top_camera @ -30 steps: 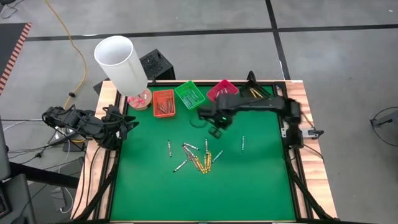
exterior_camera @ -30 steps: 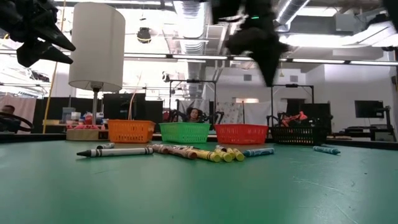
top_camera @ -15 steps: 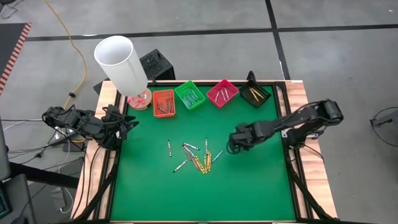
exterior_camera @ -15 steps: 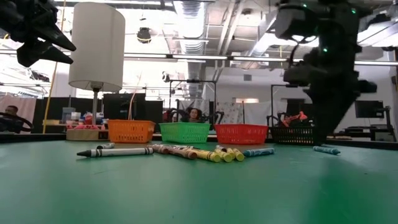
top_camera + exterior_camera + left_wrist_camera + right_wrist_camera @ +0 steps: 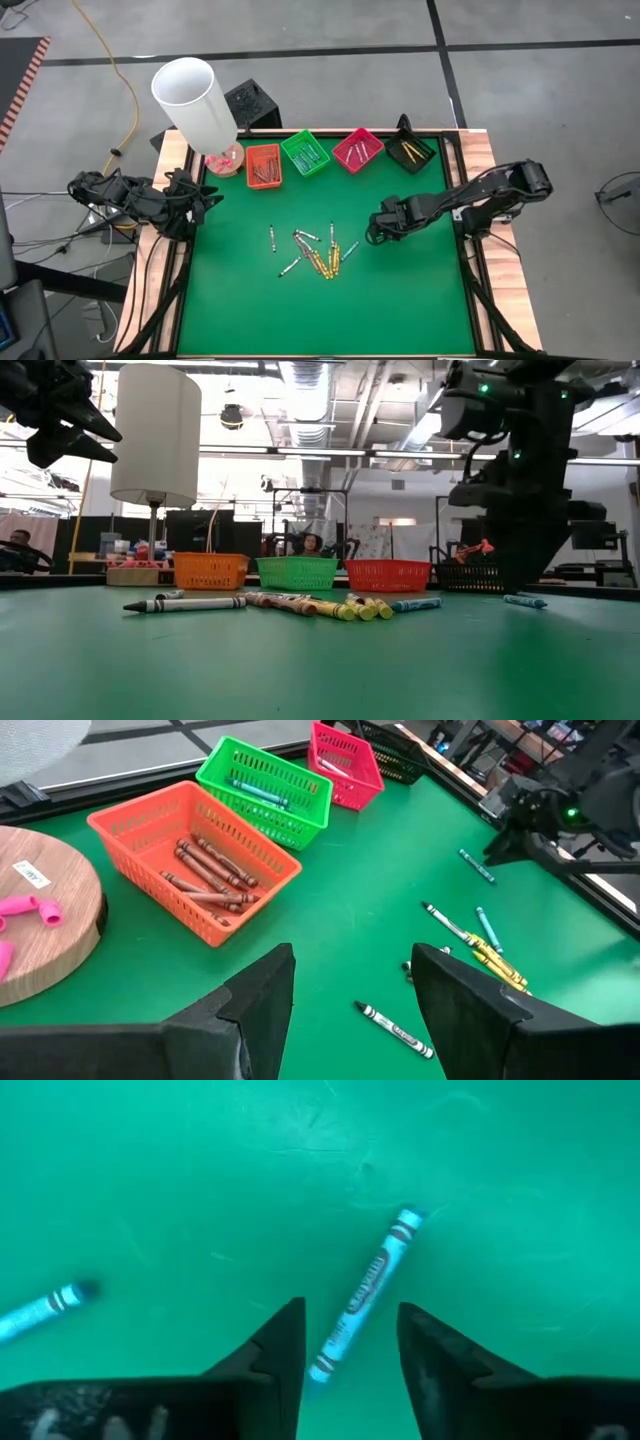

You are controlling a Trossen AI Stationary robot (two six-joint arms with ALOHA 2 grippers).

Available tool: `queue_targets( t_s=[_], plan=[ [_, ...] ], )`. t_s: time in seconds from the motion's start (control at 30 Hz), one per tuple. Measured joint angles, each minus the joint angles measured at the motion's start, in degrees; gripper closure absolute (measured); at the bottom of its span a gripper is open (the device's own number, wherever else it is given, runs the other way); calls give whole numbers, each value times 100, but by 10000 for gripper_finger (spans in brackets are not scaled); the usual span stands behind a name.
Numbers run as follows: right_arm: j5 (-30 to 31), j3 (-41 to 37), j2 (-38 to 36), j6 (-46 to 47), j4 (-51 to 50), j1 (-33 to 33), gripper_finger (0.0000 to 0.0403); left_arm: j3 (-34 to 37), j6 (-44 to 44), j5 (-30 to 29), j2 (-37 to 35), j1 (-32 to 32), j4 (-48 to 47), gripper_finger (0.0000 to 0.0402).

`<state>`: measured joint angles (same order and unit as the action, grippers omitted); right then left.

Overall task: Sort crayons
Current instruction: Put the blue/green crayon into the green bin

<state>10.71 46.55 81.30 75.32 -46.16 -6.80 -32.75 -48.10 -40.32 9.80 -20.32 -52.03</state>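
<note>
Green table [image 5: 400, 290]; right tool [image 5: 350, 1342] spread apart over a blue crayon [image 5: 365, 1292]; left tool [image 5: 352, 982] apart.

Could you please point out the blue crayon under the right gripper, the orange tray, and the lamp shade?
Blue crayon [image 5: 365, 1292]: right wrist view, on its paper wrapper.
Orange tray [image 5: 140, 818]: left wrist view, on its rim.
Lamp shade [image 5: 155, 435]: low view, middle of its side.

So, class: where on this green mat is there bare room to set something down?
The near half of the mat is bare, and the strip beside the left gripper. Crowded: the crayons mid-mat, the right gripper beside them, and the trays along the far edge.
</note>
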Motion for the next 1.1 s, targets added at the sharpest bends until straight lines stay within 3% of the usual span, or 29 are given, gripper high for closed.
queue_targets(
  t_s=[0.5,1.1],
  plan=[
    [-75,-164,756,146,528,68,255,0,2,4,-2,0,-4,210],
    [-305,-173,786,272,517,84,364,0,4,4,-2,-1,-3,210]
  ],
)
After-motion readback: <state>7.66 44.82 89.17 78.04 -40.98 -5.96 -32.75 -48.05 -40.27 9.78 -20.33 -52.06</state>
